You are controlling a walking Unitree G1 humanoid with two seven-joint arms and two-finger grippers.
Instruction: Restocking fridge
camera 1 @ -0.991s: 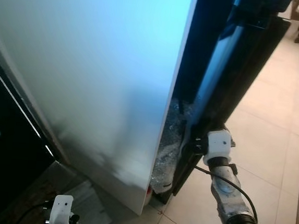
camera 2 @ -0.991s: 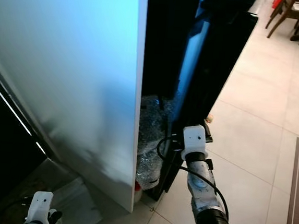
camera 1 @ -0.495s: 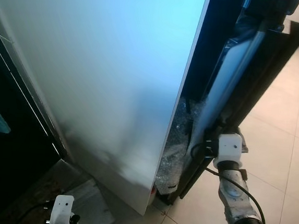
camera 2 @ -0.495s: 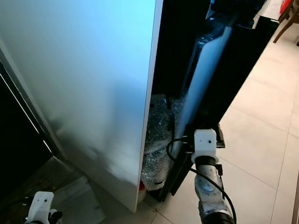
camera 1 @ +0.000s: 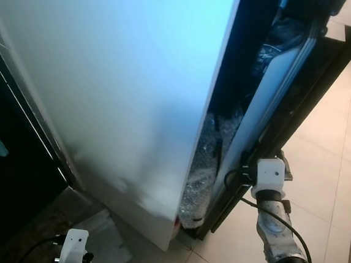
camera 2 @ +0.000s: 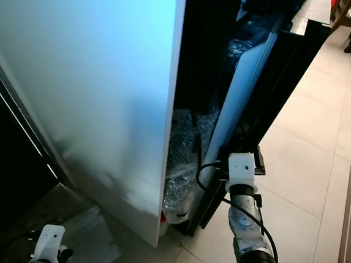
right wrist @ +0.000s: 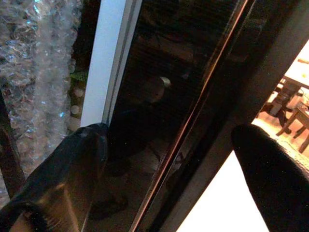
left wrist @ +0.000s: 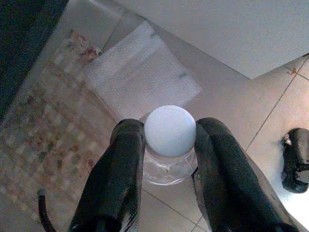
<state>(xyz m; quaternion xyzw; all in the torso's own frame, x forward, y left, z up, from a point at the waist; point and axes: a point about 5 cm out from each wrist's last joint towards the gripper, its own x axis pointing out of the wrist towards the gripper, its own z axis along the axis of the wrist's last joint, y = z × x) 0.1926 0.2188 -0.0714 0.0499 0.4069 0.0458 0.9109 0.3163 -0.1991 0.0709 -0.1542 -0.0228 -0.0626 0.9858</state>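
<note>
1. Right gripper [right wrist: 164, 159] is spread wide, straddling the edge of the black fridge door [camera 2: 270, 103].
2. Left gripper [left wrist: 169, 159], low beside the fridge, pinches a white-capped bottle [left wrist: 170, 133] over the floor.

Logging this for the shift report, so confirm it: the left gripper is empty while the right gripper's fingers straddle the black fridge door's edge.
Not quite. The left gripper is not empty: the left wrist view shows its fingers shut on a white-capped clear bottle. The right gripper does straddle the black fridge door edge.
</note>
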